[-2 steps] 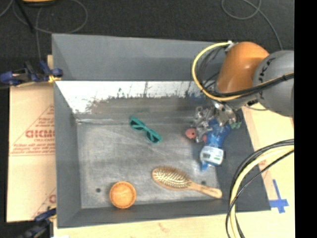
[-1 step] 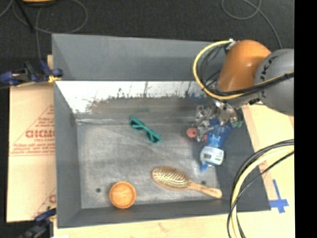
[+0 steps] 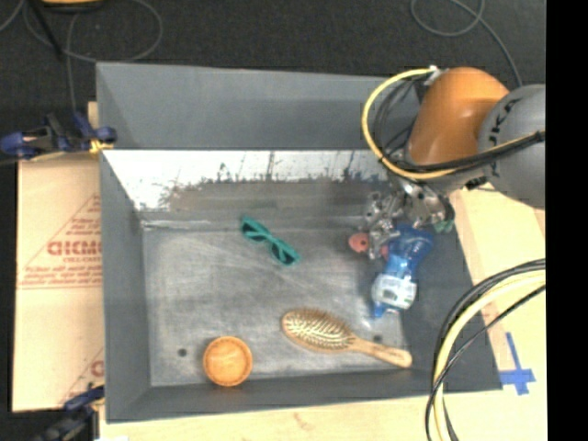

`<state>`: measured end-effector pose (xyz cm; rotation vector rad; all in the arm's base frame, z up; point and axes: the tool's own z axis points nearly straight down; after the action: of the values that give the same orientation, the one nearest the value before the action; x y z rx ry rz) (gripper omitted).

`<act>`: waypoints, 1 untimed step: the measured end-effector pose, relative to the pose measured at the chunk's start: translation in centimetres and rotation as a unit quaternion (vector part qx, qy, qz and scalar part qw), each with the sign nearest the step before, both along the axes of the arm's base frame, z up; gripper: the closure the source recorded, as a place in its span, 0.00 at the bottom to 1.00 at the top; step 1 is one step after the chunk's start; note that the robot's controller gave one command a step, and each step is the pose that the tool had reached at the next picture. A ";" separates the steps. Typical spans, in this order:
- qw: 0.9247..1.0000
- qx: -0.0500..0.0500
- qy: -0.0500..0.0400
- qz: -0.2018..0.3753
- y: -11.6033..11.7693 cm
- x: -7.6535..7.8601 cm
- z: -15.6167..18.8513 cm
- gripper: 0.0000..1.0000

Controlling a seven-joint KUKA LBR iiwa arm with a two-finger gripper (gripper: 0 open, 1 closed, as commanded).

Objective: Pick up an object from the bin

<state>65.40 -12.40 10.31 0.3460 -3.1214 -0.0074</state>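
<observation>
From above, the gripper (image 3: pixel 397 220) is low at the right side of the bin (image 3: pixel 124 274), near the back wall. I cannot tell if it is open or closed. A blue and white thing (image 3: pixel 398 274) lies just below it, and a small red thing (image 3: pixel 359 243) is just beside it. I think it could catch both, or pinch only an edge so the blue thing slips out. The brush (image 3: pixel 338 333) lies near and could get bumped.
</observation>
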 end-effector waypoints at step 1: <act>1.000 -0.001 -0.001 0.000 0.0 0.1 1.9 1.00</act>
<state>65.47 -12.45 12.19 0.3467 -3.1241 -0.0041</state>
